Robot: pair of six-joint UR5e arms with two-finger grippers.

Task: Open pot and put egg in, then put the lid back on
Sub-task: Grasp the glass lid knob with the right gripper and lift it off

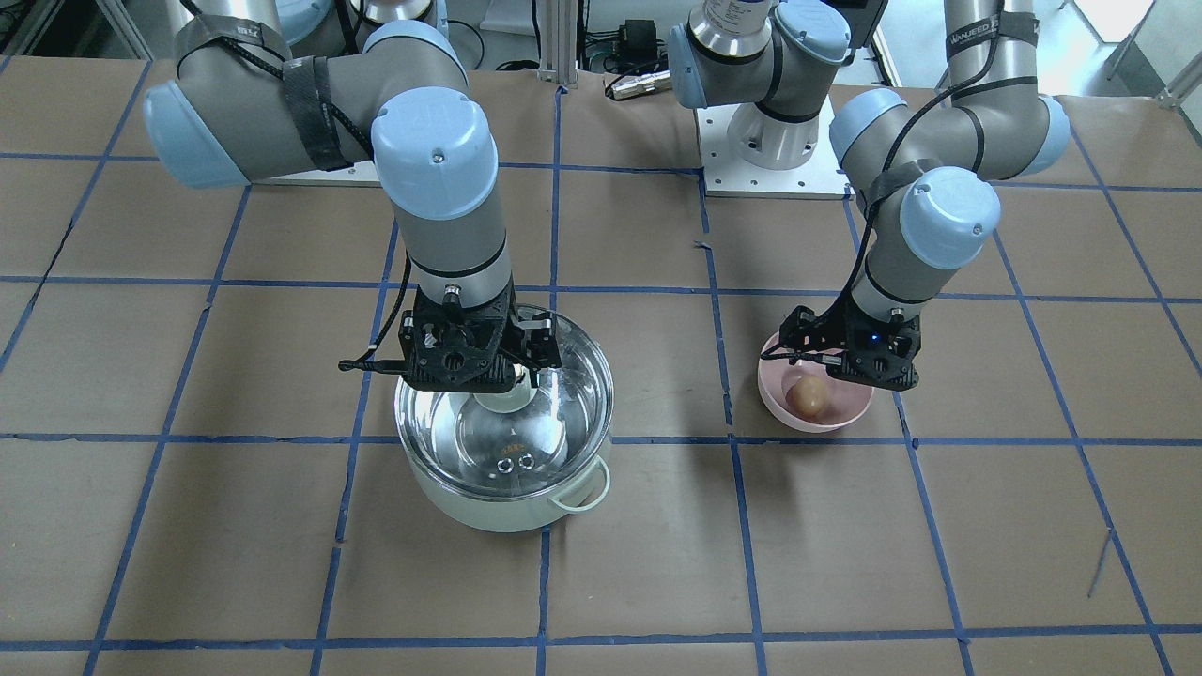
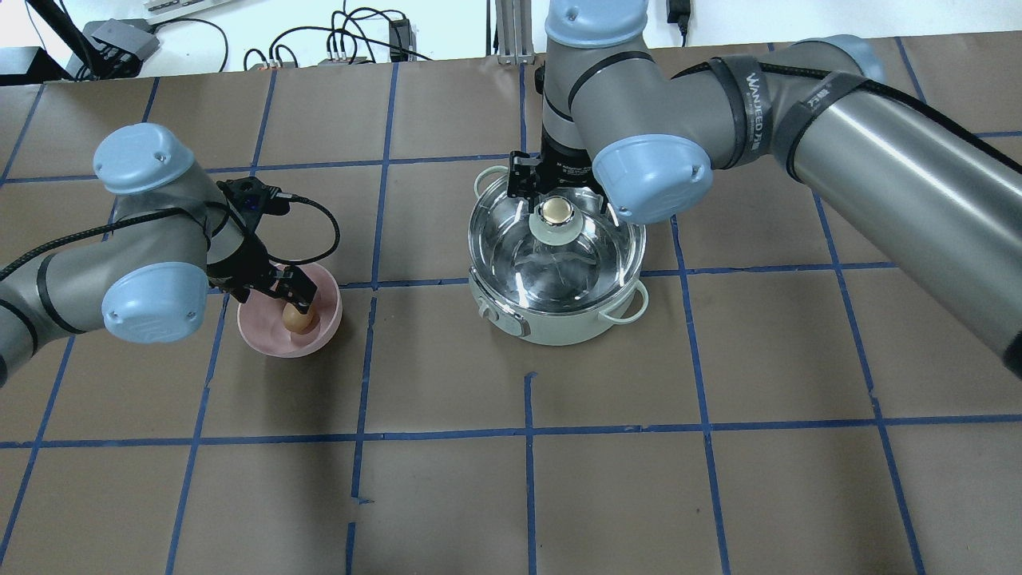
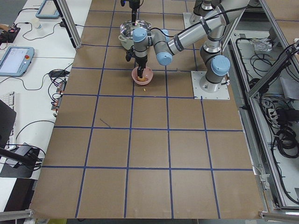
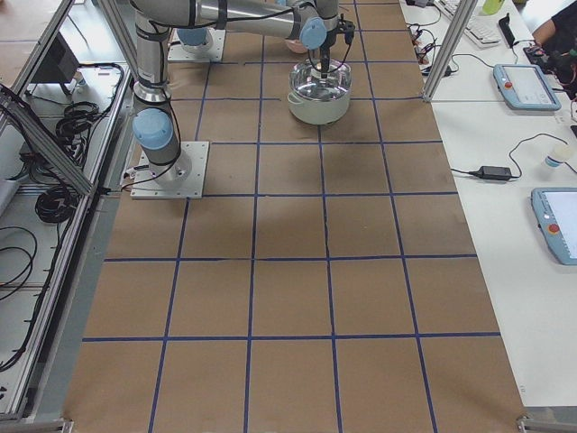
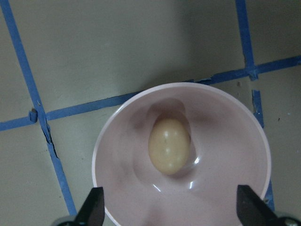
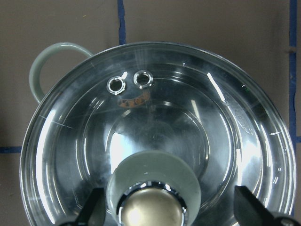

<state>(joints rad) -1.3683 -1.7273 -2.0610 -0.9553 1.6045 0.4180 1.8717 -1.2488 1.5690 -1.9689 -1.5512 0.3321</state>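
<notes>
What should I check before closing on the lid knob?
1. Lid seated on pot: ok.
2. Right fingers open, straddling knob: ok.
3. Knob roughly centred between them: ok.
4. Right fingers low enough to grip knob: ok.
5. Egg lying in bowl: ok.
6. Left fingers open over bowl: ok.
</notes>
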